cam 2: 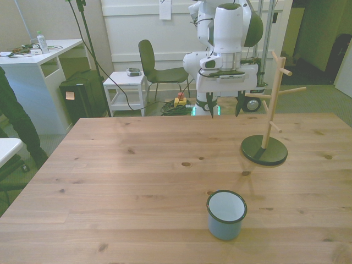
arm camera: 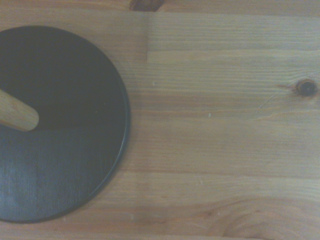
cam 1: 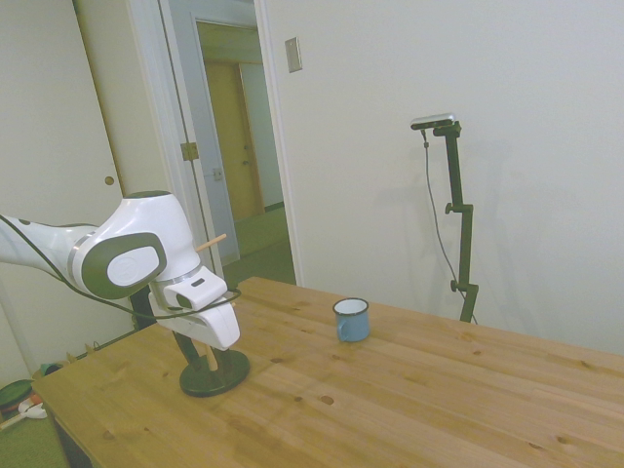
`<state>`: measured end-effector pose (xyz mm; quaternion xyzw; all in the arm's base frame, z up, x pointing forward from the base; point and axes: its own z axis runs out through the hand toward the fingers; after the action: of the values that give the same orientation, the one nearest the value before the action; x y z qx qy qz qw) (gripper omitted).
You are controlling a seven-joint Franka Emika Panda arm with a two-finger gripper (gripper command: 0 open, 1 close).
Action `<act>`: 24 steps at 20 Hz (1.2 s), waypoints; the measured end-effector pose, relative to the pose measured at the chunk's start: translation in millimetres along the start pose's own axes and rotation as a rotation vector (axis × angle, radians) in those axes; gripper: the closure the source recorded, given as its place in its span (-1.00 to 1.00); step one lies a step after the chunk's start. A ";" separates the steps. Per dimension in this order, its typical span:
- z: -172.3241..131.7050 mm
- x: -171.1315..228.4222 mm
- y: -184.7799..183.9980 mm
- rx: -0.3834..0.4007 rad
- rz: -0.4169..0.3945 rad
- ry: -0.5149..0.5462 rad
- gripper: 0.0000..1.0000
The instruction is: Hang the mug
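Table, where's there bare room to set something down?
Most of the table is bare: the whole stretch on the front view's left of the mug and rack, and the strip between those two. The only crowded spot is by the rack, where the gripper hangs, fingers open.

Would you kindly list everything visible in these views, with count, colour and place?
mug: one, light blue, white inside, upright on the table's near part in the front view, empty.
mug tree: one, pale wooden pegs on a dark round base, at the front view's right.
table: one, wooden.
chair: one, dark green, behind the table.
white desk: one, front view's left.
person's leg: dark trousers, left edge.
gripper: one, white, open, above the table's far edge beside the mug tree.
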<state>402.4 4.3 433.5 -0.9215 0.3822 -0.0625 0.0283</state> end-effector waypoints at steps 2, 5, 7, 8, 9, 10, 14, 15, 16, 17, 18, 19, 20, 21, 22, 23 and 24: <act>1.9 0.3 -0.1 -0.004 0.000 -0.004 -1.00; 4.0 4.0 0.3 -0.007 0.005 -0.009 -1.00; 1.1 12.1 2.7 -0.003 0.017 -0.007 -1.00; -1.1 17.5 4.5 -0.001 0.026 -0.006 -1.00; -3.6 23.9 6.7 0.002 0.035 -0.005 -1.00; -5.8 31.2 9.4 0.005 0.045 -0.005 -1.00; -15.1 66.5 21.1 0.007 0.084 -0.012 -1.00; -19.4 77.8 24.6 0.006 0.091 -0.012 -1.00; -24.1 89.4 28.2 0.003 0.099 -0.011 -1.00; -29.1 101.1 31.4 0.000 0.106 -0.008 -1.00; -35.1 112.9 33.3 0.000 0.110 -0.005 -1.00; -40.9 123.4 33.2 -0.003 0.110 -0.003 -1.00; -47.2 134.3 31.6 -0.007 0.110 0.003 -1.00; -52.5 144.2 28.2 -0.011 0.108 0.006 -1.00; -57.1 152.9 23.4 -0.015 0.101 0.008 -1.00; -60.6 161.3 18.5 -0.021 0.088 0.012 -1.00; -64.4 169.5 13.8 -0.028 0.073 0.018 -1.00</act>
<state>502.6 -125.7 511.8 -0.9066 0.4169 -0.0641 0.0143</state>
